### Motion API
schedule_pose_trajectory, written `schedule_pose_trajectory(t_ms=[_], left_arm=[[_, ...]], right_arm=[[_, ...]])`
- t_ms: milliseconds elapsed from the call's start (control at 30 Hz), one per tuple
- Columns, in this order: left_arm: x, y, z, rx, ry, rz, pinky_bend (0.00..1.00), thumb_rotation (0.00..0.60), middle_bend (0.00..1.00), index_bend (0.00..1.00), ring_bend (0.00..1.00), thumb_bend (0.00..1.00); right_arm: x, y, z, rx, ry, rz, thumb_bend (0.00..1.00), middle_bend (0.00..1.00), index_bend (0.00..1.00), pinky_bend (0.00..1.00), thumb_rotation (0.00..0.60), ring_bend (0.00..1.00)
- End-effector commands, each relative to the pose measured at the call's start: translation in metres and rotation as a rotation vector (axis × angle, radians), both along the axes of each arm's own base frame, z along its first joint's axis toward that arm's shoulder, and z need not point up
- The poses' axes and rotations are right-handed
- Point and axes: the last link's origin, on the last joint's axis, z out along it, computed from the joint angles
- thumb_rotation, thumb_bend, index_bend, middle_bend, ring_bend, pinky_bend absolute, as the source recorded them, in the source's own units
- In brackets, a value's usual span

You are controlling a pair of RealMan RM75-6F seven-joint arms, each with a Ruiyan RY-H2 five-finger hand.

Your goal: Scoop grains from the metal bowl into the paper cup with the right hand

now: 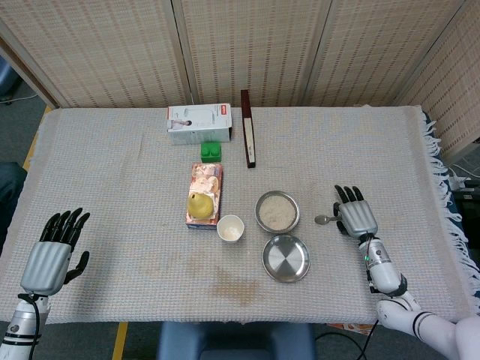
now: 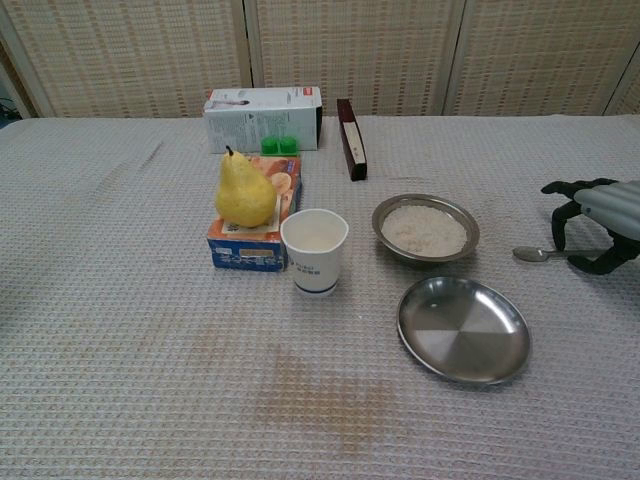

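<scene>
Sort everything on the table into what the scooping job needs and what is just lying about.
Needed: metal bowl of grains, paper cup, spoon, right hand.

Lying about: empty metal plate, pear on its snack box, white carton, green block, dark brown box.
</scene>
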Motion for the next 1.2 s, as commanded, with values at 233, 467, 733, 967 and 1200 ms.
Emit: schedule_pose_trajectory(t_ms=[233,467,733,967,1200], left_arm=[[-0.002,0.001,0.000,0.000,0.004,0.009,0.06,0.600,0.00,0.00,0.00,0.44],[-0.003,0.001,-0.001,-0.002,0.010,0.016,0.06,0.600,0.00,0.00,0.00,0.44],[-0.003,0.001,0.000,-0.002,0.011,0.022,0.06,0.600,0.00,0.00,0.00,0.44],[-0.003,0.001,0.000,-0.001,0.005,0.024,0.06,0.600,0.00,0.00,0.00,0.44],[-0.002,-0.001,0.000,0.007,0.013,0.035,0.07,0.600,0.00,0.00,0.00,0.44]], right_arm=[[0.001,-0.001,-0.003,0.002,-0.005,0.002,0.31,0.00,0.55,0.00,0.600,0.00],[0.001,-0.001,-0.004,0.006,-0.002,0.004,0.31,0.00,0.55,0.00,0.600,0.00],[0.001,0.000,-0.006,0.006,-0.001,0.005,0.31,0.00,0.62,0.00,0.600,0.00],[0.005,-0.001,0.003,-0.021,-0.019,0.023,0.33,0.02,0.68,0.00,0.600,0.00],[0.020,-0.011,0.023,-0.067,-0.046,0.050,0.33,0.03,0.69,0.00,0.600,0.00]])
